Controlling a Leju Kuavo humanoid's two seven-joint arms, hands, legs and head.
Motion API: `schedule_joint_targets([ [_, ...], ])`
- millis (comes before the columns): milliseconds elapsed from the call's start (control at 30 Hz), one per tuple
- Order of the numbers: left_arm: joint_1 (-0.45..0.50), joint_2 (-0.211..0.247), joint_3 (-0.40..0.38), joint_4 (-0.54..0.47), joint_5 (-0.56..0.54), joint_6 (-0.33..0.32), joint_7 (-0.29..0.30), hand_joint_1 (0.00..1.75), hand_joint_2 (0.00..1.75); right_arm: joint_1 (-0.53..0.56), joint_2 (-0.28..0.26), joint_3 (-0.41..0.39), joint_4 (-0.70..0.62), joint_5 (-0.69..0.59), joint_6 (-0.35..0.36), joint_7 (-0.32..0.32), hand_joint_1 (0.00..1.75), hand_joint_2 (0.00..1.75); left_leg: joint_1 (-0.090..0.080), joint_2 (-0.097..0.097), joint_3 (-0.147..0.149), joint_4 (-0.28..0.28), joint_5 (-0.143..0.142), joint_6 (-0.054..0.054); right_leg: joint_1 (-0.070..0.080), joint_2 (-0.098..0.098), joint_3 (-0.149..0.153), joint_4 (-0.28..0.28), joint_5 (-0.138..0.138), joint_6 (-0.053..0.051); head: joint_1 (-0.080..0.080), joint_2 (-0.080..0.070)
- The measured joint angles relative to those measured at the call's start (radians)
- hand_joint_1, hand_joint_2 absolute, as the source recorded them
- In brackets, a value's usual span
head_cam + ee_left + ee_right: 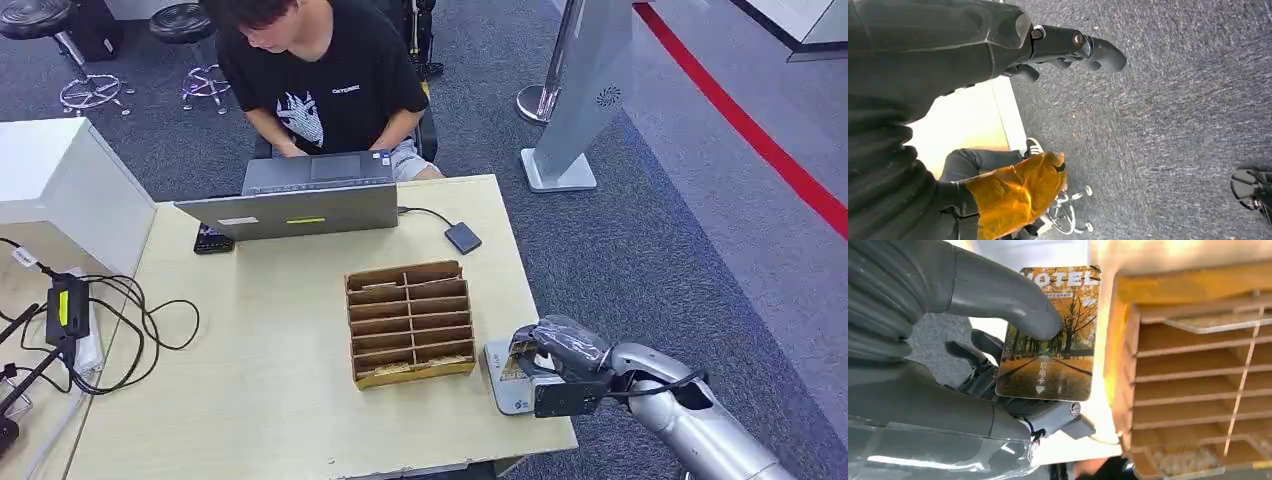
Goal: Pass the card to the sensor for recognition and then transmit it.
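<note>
My right hand (555, 352) hovers at the table's front right corner, right above a flat grey-white sensor pad (503, 388). It pinches a hotel card (1053, 335), printed with an autumn tree avenue, between the thumb (1013, 300) and the darker fingers (978, 365) behind it. In the head view the hand hides part of the card. A wooden slotted card box (408, 322) stands just left of the hand, also seen close beside the card in the right wrist view as the card box (1198, 370). My left hand (1073, 47) hangs over grey carpet, fingers stretched out and holding nothing.
A person in a black shirt (325, 80) sits behind the table at a grey laptop (300, 200). A small dark device (462, 238) on a cable lies right of the laptop. Tangled cables and a power brick (68, 310) lie at the left. A white box (60, 180) stands far left.
</note>
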Motion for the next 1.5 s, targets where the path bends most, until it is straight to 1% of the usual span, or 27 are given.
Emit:
schedule_joint_targets([
  [200,0.0,0.0,0.0,0.0,-0.004,0.0,0.0,0.0,1.75,-0.046,0.024,0.072,0.072,0.013,-0.023,0.019,1.75,1.75,0.0,0.0,0.0,0.0,0.0,0.0,0.0,0.0,0.0,0.0,0.0,0.0,0.0,0.0],
  [433,0.0,0.0,0.0,0.0,-0.004,0.0,0.0,0.0,1.75,-0.073,0.042,0.104,0.108,0.014,-0.035,0.026,1.75,1.75,0.0,0.0,0.0,0.0,0.0,0.0,0.0,0.0,0.0,0.0,0.0,0.0,0.0,0.0],
  [533,0.0,-0.001,0.0,0.0,-0.004,0.0,0.0,0.0,1.75,-0.074,0.043,0.113,0.111,-0.008,-0.034,0.008,1.75,1.75,0.0,0.0,0.0,0.0,0.0,0.0,0.0,0.0,0.0,0.0,0.0,0.0,0.0,0.0],
  [600,0.0,-0.001,0.0,0.0,-0.004,0.0,0.0,0.0,1.75,-0.072,0.043,0.118,0.109,-0.047,-0.014,-0.021,1.75,1.75,0.0,0.0,0.0,0.0,0.0,0.0,0.0,0.0,0.0,0.0,0.0,0.0,0.0,0.0],
  [633,0.0,-0.001,0.0,0.0,-0.004,0.0,0.0,0.0,1.75,-0.068,0.041,0.119,0.104,-0.073,0.009,-0.043,1.75,1.75,0.0,0.0,0.001,0.0,0.0,0.0,0.0,0.0,0.0,0.0,0.0,0.0,0.0,0.0],
  [700,0.0,0.0,0.0,0.0,-0.004,0.0,0.0,0.0,1.75,-0.055,0.032,0.121,0.08,-0.115,0.041,-0.083,1.75,1.75,0.0,0.0,0.0,0.0,0.0,0.0,0.0,0.0,0.0,0.0,0.0,0.0,0.0,0.0],
  [733,0.0,0.0,0.0,0.0,-0.004,0.0,0.0,0.0,1.75,-0.05,0.026,0.121,0.065,-0.136,0.058,-0.088,1.75,1.75,0.0,0.0,0.0,0.0,0.0,0.0,0.0,0.0,0.0,0.0,0.0,0.0,0.0,0.0],
  [800,0.0,0.0,0.0,0.0,-0.004,0.0,0.0,0.0,1.75,-0.033,0.008,0.122,0.023,-0.19,0.086,-0.092,1.75,1.75,0.0,0.0,0.0,0.0,0.0,0.0,0.0,0.0,0.0,0.0,0.0,0.0,0.0,0.0],
  [867,0.0,0.0,0.0,0.0,-0.004,0.0,0.0,0.0,1.75,-0.016,-0.016,0.128,-0.044,-0.274,0.113,-0.096,1.75,1.75,0.0,0.0,0.0,0.0,0.0,0.0,0.0,0.0,0.0,0.0,0.0,0.0,0.0,0.0],
  [1000,0.0,0.0,0.0,0.0,-0.004,0.0,0.0,0.0,1.75,0.018,-0.053,0.132,-0.154,-0.38,0.139,-0.097,1.75,1.75,0.0,0.0,0.0,0.0,0.0,0.0,0.0,0.0,0.0,0.0,0.0,0.0,0.0,0.0],
  [1100,0.0,0.0,0.0,0.0,-0.004,0.0,0.0,0.0,1.75,0.043,-0.058,0.124,-0.234,-0.457,0.151,-0.098,1.75,1.75,0.0,0.0,0.0,0.0,0.0,0.0,0.0,0.0,0.0,0.0,0.0,0.0,0.0,0.0],
  [1133,0.0,0.0,0.0,0.0,-0.004,0.0,0.0,0.0,1.75,0.048,-0.053,0.115,-0.256,-0.476,0.16,-0.098,1.75,1.75,0.0,0.0,0.0,0.0,0.0,0.0,0.0,0.0,0.0,0.0,0.0,0.0,0.0,0.0],
  [1200,-0.001,0.0,0.0,0.0,-0.004,0.0,0.0,0.0,1.75,0.051,-0.022,0.086,-0.278,-0.493,0.179,-0.098,1.75,1.75,0.0,0.001,0.0,0.0,0.0,0.0,0.0,0.001,0.0,0.0,0.0,0.0,0.0,0.0],
  [1333,-0.001,-0.001,0.0,0.0,-0.004,0.0,0.0,0.0,1.75,0.05,0.019,0.047,-0.293,-0.492,0.187,-0.097,1.75,1.75,0.0,0.0,0.0,0.0,0.0,0.0,0.0,0.0,0.0,0.0,0.0,0.0,0.0,0.0],
  [1433,-0.001,-0.001,0.0,0.0,-0.006,0.001,0.0,0.0,1.75,0.034,0.071,0.01,-0.286,-0.463,0.15,-0.096,1.75,1.75,0.0,0.001,-0.001,0.0,0.0,0.0,0.0,0.001,0.0,0.001,0.0,-0.001,0.0,0.0],
  [1467,-0.002,-0.001,0.0,0.0,-0.008,0.002,0.0,0.0,1.75,0.013,0.101,-0.006,-0.272,-0.439,0.119,-0.085,1.75,1.75,0.0,0.002,0.0,0.0,0.0,-0.001,0.0,0.003,0.0,0.001,0.0,-0.001,0.0,0.0],
  [1500,-0.004,-0.002,0.0,0.0,-0.012,0.003,0.0,0.0,1.75,-0.017,0.139,-0.022,-0.254,-0.414,0.077,-0.058,1.75,1.75,0.0,0.003,0.0,0.0,0.0,-0.001,0.0,0.004,0.0,0.001,0.001,-0.001,0.0,0.0],
])
